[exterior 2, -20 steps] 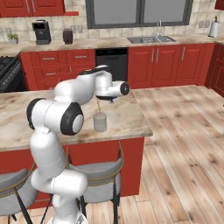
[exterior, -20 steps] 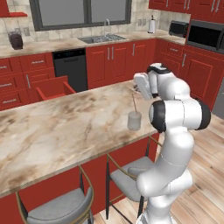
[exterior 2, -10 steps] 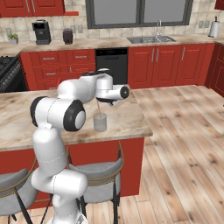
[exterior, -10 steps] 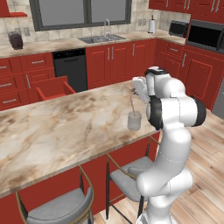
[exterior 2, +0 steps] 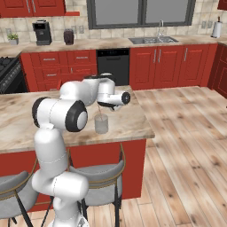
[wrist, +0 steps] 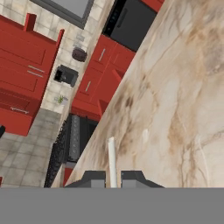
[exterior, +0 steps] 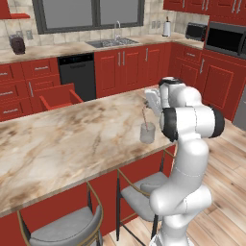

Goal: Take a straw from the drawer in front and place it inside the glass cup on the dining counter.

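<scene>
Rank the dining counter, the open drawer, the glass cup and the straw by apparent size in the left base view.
1. Dining counter
2. Drawer, though it stands farther from the camera
3. Glass cup
4. Straw, thinnest

The dining counter (exterior: 62, 139) was long, brown and beige. The glass cup (exterior: 147, 132) stood on it near one end.

The thin pale straw (exterior: 143, 116) stands nearly upright, its lower end apparently inside the clear glass cup (exterior: 147, 133).

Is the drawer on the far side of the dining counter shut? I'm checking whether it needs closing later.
No: in the left base view the drawer stands pulled out from the far side of the dining counter, its open box showing beside the black dishwasher.
</scene>
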